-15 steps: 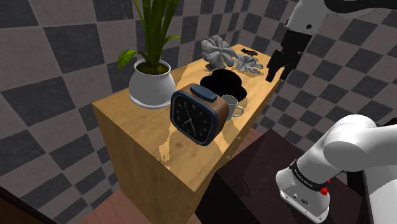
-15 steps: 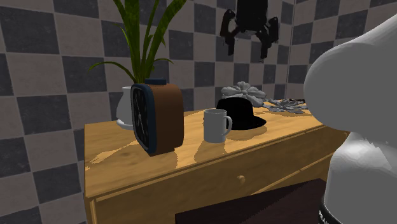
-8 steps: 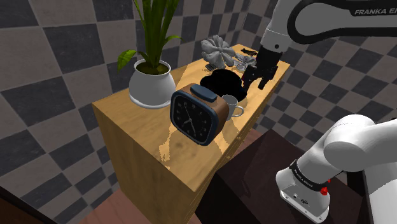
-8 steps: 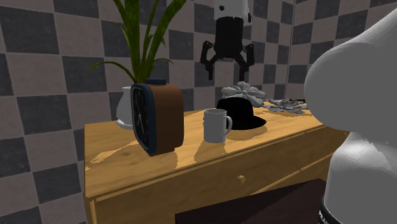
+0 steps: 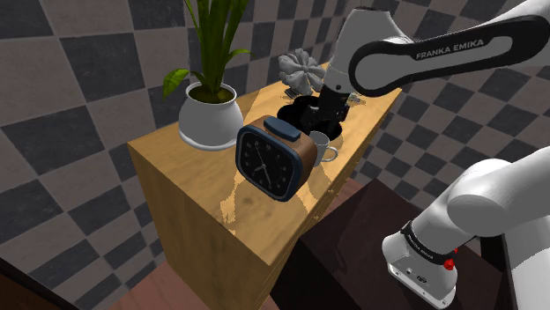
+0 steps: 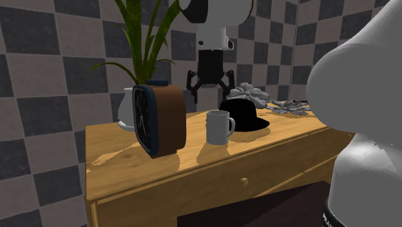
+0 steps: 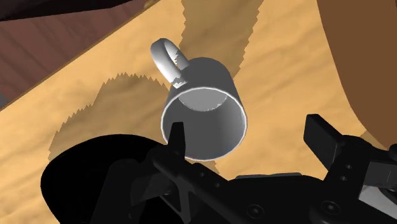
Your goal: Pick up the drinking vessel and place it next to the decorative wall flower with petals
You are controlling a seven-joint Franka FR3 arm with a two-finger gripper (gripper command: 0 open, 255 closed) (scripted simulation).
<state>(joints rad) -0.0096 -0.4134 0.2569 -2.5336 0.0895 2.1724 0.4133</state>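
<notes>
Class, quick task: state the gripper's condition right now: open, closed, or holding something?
Gripper: open, holding nothing; the mug is not held.

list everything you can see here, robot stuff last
cabinet: one, light wood, under everything
potted plant: one, green in white pot, by the wall
clock: one, brown, dark blue face, mid top
mug: one, grey, beside the clock
hat: one, black, beyond the mug
flower ornament: one, grey, beyond the hat
flat piece: one, grey, far end
arm: one, white, reaching over the top
jaws: one pair, black, open above the mug
</notes>
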